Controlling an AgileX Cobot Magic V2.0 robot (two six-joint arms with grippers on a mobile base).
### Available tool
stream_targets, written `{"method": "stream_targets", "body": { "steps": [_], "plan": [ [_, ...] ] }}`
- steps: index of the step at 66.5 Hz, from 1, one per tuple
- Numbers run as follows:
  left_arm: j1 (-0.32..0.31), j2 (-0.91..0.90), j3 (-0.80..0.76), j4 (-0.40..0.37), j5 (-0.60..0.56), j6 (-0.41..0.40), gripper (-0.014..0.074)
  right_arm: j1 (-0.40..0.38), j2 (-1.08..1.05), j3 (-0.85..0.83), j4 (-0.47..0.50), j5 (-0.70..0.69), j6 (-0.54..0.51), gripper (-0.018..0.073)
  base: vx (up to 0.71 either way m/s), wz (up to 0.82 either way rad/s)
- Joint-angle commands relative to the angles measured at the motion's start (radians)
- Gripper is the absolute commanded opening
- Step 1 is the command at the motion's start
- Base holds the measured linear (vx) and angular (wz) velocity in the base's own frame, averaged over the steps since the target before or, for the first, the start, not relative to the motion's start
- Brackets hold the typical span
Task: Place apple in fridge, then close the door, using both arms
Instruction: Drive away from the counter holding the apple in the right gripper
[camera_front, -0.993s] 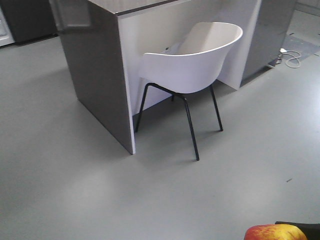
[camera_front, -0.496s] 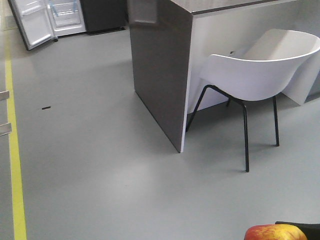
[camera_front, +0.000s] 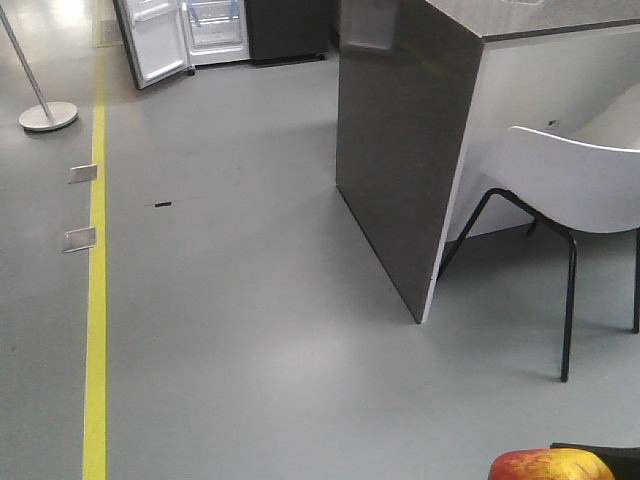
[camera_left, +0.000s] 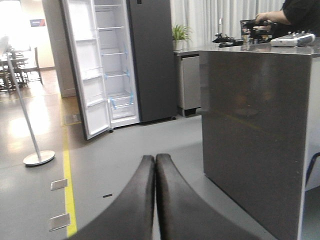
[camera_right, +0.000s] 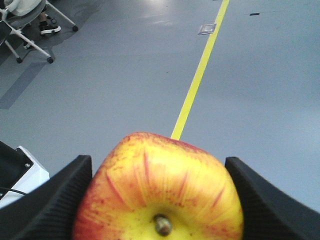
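Front view: open grey floor (camera_front: 250, 300) fills the centre. It is bounded at left by a yellow line (camera_front: 95, 300) and at right by the counter (camera_front: 400, 150) edge and a chair (camera_front: 585, 180). The fridge (camera_front: 215, 22) stands at upper left with its door (camera_front: 155, 45) swung open. The left claw (camera_left: 155, 159) is closed, fingers touching, holding nothing. The right claw (camera_right: 157, 162) grips the apple (camera_right: 160, 195) between both fingers, seen at lower right in the front view. Against the frame half a second earlier, fridge and counter sit farther right, and a stand base (camera_front: 47, 117) has appeared.
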Motion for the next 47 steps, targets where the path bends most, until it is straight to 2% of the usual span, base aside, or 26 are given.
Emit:
{"method": "stream_targets", "body": {
  "steps": [1, 47],
  "plan": [
    [-0.007, -0.015, -0.017, -0.004, -0.069, -0.011, -0.0006, -0.003, 0.007, -0.023, 0.061, -0.036, -0.009, 0.0150, 0.10, 0.25],
    [-0.007, -0.015, -0.017, -0.004, -0.069, -0.011, -0.0006, -0.003, 0.007, -0.023, 0.061, -0.036, -0.009, 0.0150, 0.12, 0.20]
  ]
}}
